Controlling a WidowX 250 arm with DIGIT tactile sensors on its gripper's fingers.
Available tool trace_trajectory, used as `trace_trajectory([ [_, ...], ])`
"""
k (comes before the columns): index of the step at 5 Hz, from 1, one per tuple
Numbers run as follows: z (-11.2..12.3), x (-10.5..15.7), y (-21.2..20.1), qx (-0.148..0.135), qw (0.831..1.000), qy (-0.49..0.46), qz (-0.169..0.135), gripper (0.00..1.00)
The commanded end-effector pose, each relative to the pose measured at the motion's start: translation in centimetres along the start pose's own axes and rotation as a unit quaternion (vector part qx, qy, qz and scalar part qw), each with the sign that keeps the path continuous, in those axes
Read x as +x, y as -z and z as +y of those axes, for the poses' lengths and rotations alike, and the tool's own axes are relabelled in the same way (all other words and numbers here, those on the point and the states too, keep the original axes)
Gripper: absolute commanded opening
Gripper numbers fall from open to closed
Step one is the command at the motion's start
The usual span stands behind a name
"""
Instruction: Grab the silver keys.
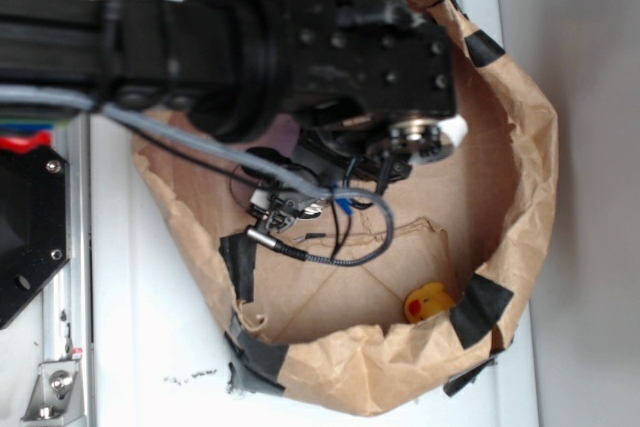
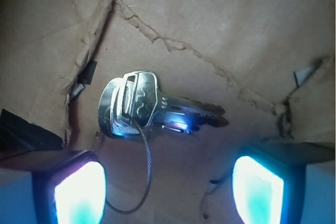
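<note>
The silver keys lie flat on the brown paper floor, blades pointing right, with their thin wire ring looping down toward me. My gripper is open just below the keys. Its two glowing fingertips stand wide apart, with only part of the wire loop and bare paper between them. In the exterior view the keys glint under the black arm, where the gripper also shows.
A crumpled brown paper bin patched with black tape walls in the work area. A small yellow object sits at the bin's lower right. A grey cable hangs near the keys. A torn crease crosses the paper floor.
</note>
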State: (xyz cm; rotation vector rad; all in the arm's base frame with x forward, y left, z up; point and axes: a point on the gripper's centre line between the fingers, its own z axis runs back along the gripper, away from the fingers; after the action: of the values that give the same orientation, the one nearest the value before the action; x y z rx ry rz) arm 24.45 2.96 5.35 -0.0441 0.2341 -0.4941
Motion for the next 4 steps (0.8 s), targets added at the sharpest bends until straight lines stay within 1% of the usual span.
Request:
trace_trajectory([
  [1, 0.3, 0.3, -0.4, -0.037, 0.999, -0.023, 0.023, 1.0],
  [2, 0.3, -0.2, 0.2, -0.045, 0.998, -0.021, 0.037, 1.0],
  [3, 0.0, -0.7, 0.6, -0.05, 0.998, -0.012, 0.032, 1.0],
  [4, -0.1, -0.6, 1.9, -0.061, 0.998, -0.003, 0.025, 1.0],
])
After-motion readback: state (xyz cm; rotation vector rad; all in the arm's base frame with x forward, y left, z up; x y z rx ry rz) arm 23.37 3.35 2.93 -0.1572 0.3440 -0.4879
